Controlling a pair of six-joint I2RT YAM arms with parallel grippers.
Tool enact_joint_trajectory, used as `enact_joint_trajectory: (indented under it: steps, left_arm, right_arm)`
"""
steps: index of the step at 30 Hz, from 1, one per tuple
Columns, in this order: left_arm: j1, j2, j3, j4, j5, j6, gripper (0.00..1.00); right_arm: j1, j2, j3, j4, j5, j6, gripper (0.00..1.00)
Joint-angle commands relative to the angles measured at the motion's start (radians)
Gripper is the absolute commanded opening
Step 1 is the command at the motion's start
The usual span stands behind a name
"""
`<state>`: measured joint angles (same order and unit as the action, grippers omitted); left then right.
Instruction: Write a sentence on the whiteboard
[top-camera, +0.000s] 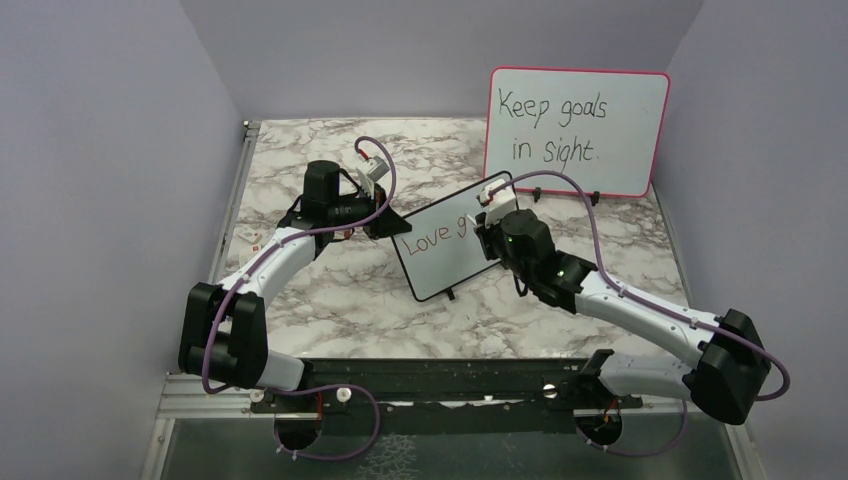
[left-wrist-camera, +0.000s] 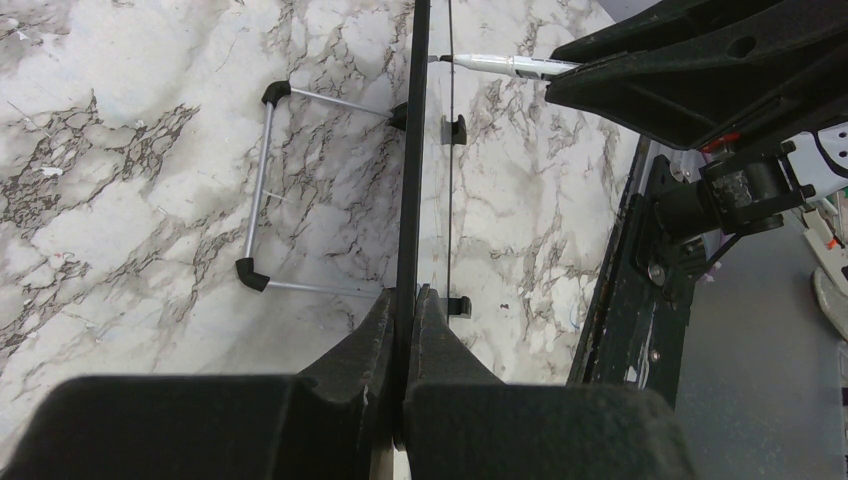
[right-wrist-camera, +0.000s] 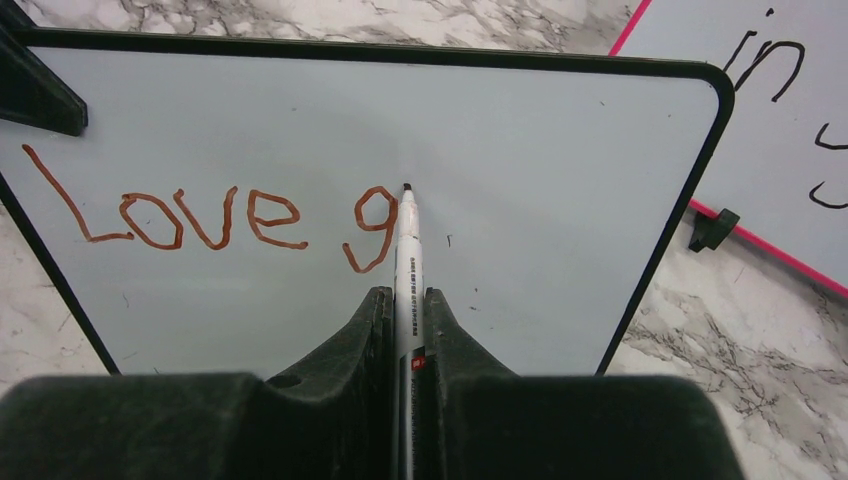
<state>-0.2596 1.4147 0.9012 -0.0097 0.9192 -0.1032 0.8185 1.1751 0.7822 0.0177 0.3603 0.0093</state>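
Top external view: near the centre of the frame, the whiteboard (top-camera: 445, 265) stands propped up on the marble table (top-camera: 300, 295), set diagonally between two robot arms. The left gripper (top-camera: 396, 224) meets the board's left edge and is clamped tight on the thin black frame. In the left wrist view its two fingers pinch the board edge-on, seemingly to steady it against the push of writing. The right gripper (right-wrist-camera: 405, 300) is closed firmly around a marker (right-wrist-camera: 408, 250), which lies along the fingers so that its tip points straight at the board's face. In the right wrist view the tip sits at the surface, or just off it, immediately right of the last letter. The sentence (right-wrist-camera: 200, 215) reads only "Love g" in reddish-brown strokes across the left and centre of the board. The board's right side and lower part are blank, so the writing looks far from finished. A larger pink-framed board (top-camera: 577, 130) reading "Keep goals in sight" leans at the upper right, behind the work.
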Motion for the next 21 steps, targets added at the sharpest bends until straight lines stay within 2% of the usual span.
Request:
enact_joint_trajectory:
  steps: [1,21]
  left_arm:
    - [-0.01,0.047,-0.027,-0.11,-0.161,0.099,0.0]
    - [-0.01,0.046,-0.027,-0.111,-0.167,0.099,0.0]
  right_arm:
    - [-0.012,0.01,-0.008,0.054,0.007,0.0,0.0]
    - [-0.02,0.012,-0.018,-0.012,-0.001,0.013,0.0]
